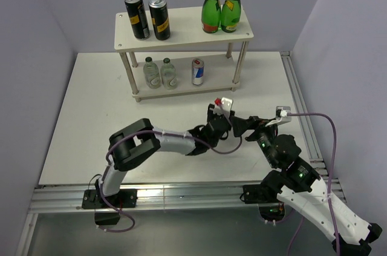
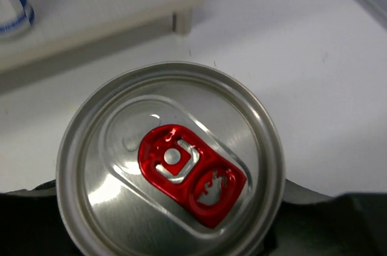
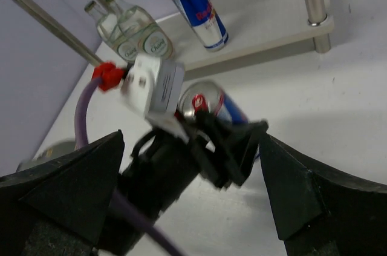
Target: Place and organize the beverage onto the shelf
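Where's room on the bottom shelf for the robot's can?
The held red-tabbed silver can could go on the lower beige wooden board, between the standing silver-blue can and the right legs. Two clear glass bottles crowd the left.

From the left wrist we see only the lid of the slim silver-blue can (image 2: 171,168); its body is hidden beneath. The left claw (image 2: 181,210) is cut off at 6 o'clock, and a blue-and-white can (image 2: 12,8) is cropped at 10 o'clock. From the right wrist, the left claw covers most of the first can, and the dark fingers (image 3: 66,195) of the right claw (image 3: 190,138) are cropped at 6 o'clock.
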`<state>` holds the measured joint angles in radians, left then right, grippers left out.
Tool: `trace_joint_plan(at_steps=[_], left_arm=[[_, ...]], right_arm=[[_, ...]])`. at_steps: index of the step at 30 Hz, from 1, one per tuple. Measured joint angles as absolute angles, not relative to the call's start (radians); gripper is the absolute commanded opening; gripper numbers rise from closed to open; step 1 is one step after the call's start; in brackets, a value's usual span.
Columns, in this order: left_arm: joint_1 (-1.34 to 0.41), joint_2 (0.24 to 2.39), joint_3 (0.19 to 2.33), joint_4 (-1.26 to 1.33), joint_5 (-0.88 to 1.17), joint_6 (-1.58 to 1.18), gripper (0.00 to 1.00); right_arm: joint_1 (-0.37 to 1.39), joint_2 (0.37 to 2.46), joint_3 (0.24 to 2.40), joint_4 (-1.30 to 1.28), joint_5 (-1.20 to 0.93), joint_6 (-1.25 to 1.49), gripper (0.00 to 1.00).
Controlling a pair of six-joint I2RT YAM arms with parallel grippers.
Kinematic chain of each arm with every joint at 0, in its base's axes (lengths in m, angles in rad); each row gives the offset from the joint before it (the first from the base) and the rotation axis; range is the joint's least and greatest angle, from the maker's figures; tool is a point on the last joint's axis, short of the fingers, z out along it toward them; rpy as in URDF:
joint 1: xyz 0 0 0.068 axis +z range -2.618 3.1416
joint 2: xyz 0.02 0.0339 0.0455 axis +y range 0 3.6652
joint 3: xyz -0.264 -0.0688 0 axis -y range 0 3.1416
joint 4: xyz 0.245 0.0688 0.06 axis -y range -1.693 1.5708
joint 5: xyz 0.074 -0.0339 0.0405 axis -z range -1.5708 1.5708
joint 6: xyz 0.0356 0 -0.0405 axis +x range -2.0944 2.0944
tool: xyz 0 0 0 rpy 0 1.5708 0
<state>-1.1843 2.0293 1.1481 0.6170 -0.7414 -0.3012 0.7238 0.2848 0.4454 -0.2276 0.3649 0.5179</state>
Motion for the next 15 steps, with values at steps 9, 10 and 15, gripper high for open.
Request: trace_joint_plan(at_steps=[9,10,15], left_arm=[[-0.962,2.120,1.512,0.480,-0.633,-0.250,0.00],[-0.939,2.127,1.549,0.467,-0.627,-0.248,0.00],[-0.868,2.198,1.714,0.415,-0.606,-0.239,0.00]], right_arm=[[0.724,0.266,0.440,-0.221,0.348,0.517,1.00],[0.724,0.266,0.438,-0.227,0.345,0.516,1.00],[0.724,0.266,0.437,-0.239,0.327,0.515,1.00]])
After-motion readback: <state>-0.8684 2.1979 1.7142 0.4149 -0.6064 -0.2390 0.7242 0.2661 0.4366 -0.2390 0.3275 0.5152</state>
